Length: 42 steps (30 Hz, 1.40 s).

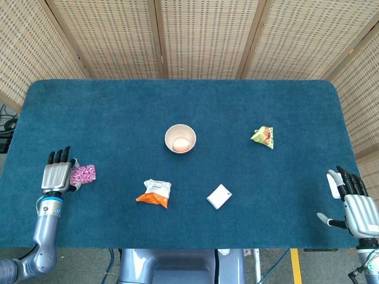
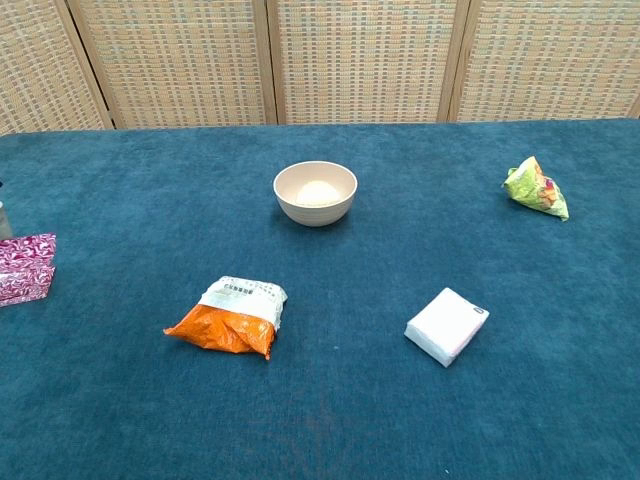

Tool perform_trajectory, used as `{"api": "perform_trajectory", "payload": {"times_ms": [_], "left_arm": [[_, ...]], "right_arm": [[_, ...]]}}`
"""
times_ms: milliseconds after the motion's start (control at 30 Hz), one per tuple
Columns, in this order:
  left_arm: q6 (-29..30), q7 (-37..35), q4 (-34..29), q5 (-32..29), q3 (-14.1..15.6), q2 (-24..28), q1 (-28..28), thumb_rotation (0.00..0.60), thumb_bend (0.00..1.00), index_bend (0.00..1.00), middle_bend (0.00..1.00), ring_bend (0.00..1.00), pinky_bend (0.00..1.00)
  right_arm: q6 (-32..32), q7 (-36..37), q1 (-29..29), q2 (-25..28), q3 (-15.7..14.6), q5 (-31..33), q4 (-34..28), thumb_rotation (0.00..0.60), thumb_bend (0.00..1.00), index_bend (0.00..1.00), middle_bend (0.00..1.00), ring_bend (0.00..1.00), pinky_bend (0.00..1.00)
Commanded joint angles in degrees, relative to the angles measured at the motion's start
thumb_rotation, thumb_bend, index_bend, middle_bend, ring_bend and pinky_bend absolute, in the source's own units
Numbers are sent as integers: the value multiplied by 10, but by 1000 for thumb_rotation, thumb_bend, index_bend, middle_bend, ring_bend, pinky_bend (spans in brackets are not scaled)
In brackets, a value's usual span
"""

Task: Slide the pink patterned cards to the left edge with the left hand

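The pink patterned cards [image 1: 84, 174] lie near the table's left edge, showing as a pink stack [image 2: 24, 267] at the left border of the chest view. My left hand [image 1: 57, 175] is just above the table with fingers stretched toward the far side. It covers the cards' left part, and only their right end shows beside it. I cannot tell whether the palm presses on them. In the chest view that hand is almost wholly out of frame. My right hand [image 1: 355, 203] hovers at the front right corner, fingers spread, holding nothing.
A cream bowl [image 1: 180, 138] with something pale inside stands mid-table. An orange and white snack bag [image 1: 155, 193] and a white box [image 1: 219, 196] lie nearer the front. A green packet [image 1: 263, 136] sits to the right.
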Motion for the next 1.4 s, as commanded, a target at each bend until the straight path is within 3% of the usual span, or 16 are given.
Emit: {"api": "perform_trajectory", "payload": {"times_ms": [33, 300, 700, 1400], "left_arm": [[-9, -3, 16, -16, -5, 2, 0, 600, 239, 435, 0, 0, 0], [-24, -6, 58, -41, -4, 1, 3, 600, 205, 432, 0, 0, 0], [-36, -12, 87, -32, 5, -20, 3, 600, 189, 431, 0, 0, 0], [-42, -22, 117, -23, -2, -44, 0, 600, 127, 432, 0, 0, 0]], "right_arm": [[0, 0, 0, 0, 0, 0, 0, 600, 53, 0, 0, 0, 0], [-2, -3, 0, -1, 1, 3, 0, 600, 53, 0, 0, 0, 0], [-2, -4, 0, -1, 2, 5, 0, 600, 53, 0, 0, 0, 0], [-2, -5, 0, -1, 2, 6, 0, 600, 53, 0, 0, 0, 0]]}}
